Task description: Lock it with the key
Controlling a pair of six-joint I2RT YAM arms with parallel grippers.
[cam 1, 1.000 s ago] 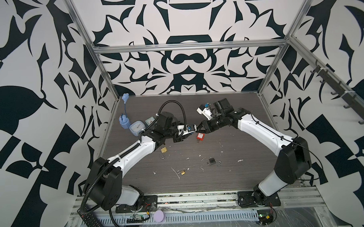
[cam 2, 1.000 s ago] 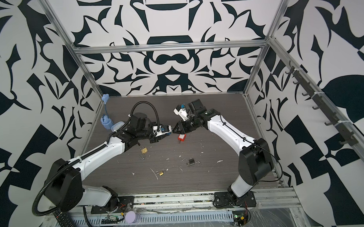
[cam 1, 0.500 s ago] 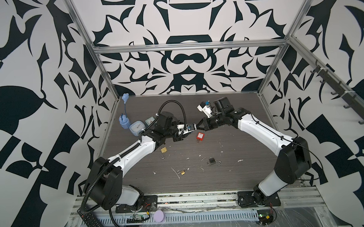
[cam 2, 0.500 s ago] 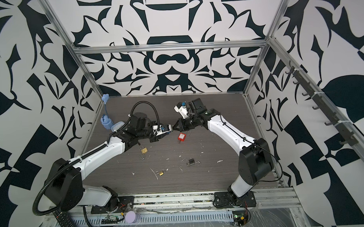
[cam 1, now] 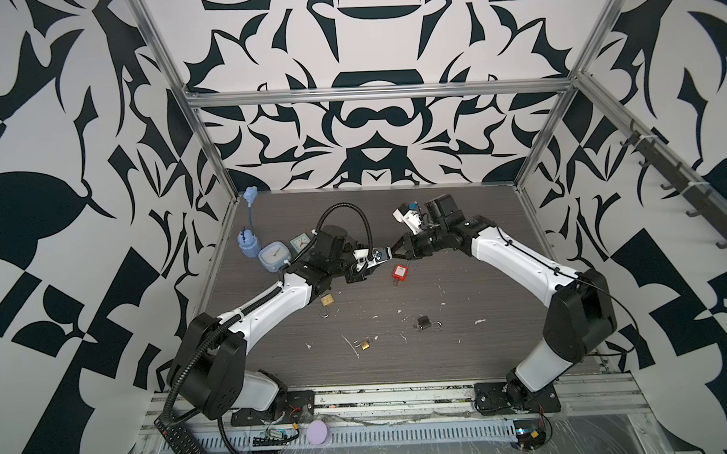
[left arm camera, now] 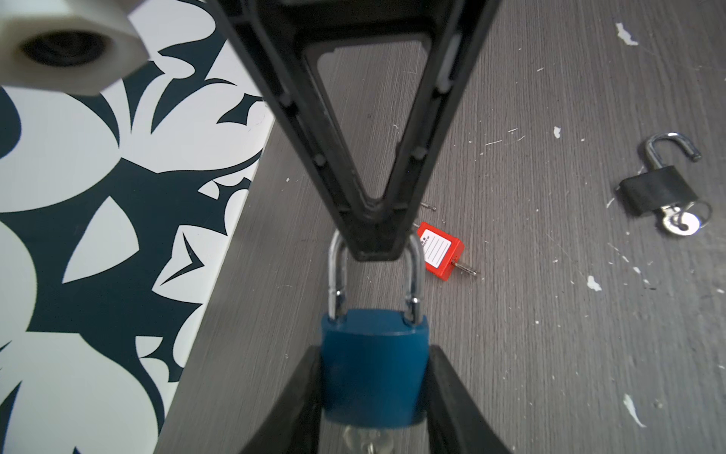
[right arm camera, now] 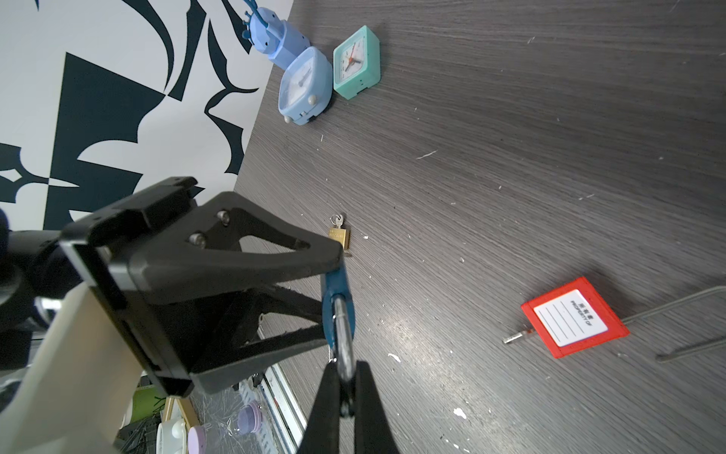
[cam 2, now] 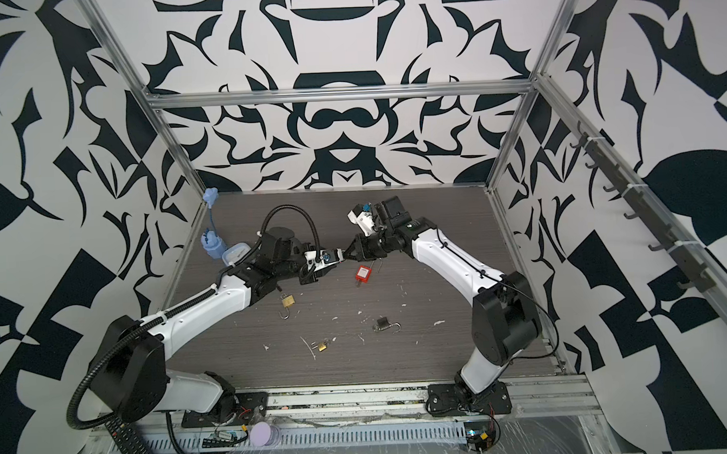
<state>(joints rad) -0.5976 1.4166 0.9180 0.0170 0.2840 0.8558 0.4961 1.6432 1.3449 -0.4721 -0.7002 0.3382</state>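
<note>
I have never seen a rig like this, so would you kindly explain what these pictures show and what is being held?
A white left arm and right arm stand at a dark table. Two pictures look down from above; two come from cameras on the arms' wrists. The left fingers hold a blue padlock by its body; the right fingers are shut on its metal shackle. On the table lie a red padlock, a large brass padlock, a small brass padlock, a black padlock, a blue clock and a teal clock.
</note>
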